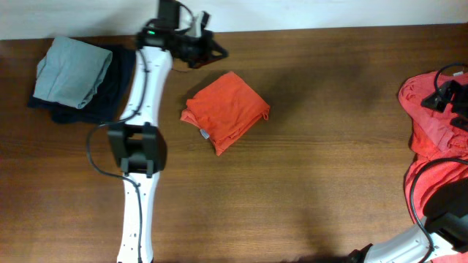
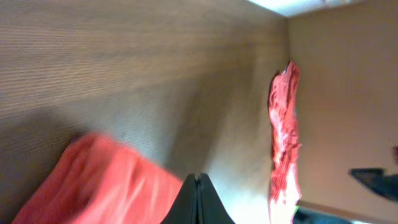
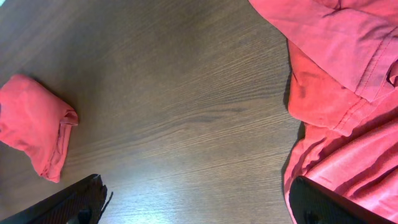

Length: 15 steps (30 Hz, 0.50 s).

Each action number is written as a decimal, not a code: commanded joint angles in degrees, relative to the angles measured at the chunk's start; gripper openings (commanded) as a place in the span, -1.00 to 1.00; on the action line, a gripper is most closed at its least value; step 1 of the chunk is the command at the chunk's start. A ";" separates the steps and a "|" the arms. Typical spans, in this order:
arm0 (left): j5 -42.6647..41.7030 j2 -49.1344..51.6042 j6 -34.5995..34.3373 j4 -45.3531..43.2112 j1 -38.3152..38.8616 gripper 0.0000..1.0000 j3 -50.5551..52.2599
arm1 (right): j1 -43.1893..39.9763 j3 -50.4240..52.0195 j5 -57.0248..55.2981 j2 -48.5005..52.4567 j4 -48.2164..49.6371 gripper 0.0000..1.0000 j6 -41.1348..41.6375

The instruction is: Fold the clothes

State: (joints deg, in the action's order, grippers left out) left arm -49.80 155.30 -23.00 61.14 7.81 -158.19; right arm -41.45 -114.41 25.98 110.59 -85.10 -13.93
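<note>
A folded orange-red T-shirt [image 1: 227, 111] lies on the table left of centre, and shows blurred in the left wrist view [image 2: 93, 183] and small in the right wrist view [image 3: 34, 124]. A loose heap of orange-red clothes [image 1: 431, 131] [image 3: 348, 93] sits at the right edge. My left gripper [image 1: 221, 52] [image 2: 197, 199] hovers by the far edge, just beyond the folded shirt, shut with nothing in it. My right gripper [image 3: 199, 205] stands open at the heap's left border; one finger [image 3: 323, 205] is over red cloth, the other [image 3: 74, 202] over bare wood.
A pale grey-green folded garment [image 1: 72, 71] rests on a dark navy one [image 1: 110, 91] at the far left. The left arm [image 1: 139, 153] runs up the table between that stack and the folded shirt. The brown wooden table [image 1: 329, 168] ends at the far edge near the left gripper.
</note>
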 commanded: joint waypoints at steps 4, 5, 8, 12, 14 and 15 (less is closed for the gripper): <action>3.58 -0.04 1.03 13.33 -5.81 -0.99 -0.46 | -0.04 -0.26 0.11 -0.57 0.00 0.97 -0.13; 4.85 -0.04 2.62 15.80 -6.34 -0.99 -0.44 | -0.04 -0.26 0.11 -0.57 0.00 0.97 -0.13; 9.81 0.17 7.91 21.99 -7.04 -0.99 -0.42 | -0.04 -0.26 0.11 -0.57 0.00 0.97 -0.13; 11.45 0.96 14.08 26.91 -6.86 -0.99 -0.09 | -0.04 -0.26 0.11 -0.57 0.00 0.97 -0.13; 11.37 1.51 15.45 28.13 -6.69 -0.99 -0.04 | -0.04 -0.26 0.11 -0.57 0.00 0.98 -0.13; 11.28 1.97 15.96 28.28 -6.58 -0.98 0.02 | -0.04 -0.26 0.11 -0.57 0.00 0.97 -0.13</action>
State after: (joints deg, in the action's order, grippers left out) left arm -40.01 155.30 -12.58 88.88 0.56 -158.45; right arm -41.45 -114.41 26.00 110.59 -85.08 -13.93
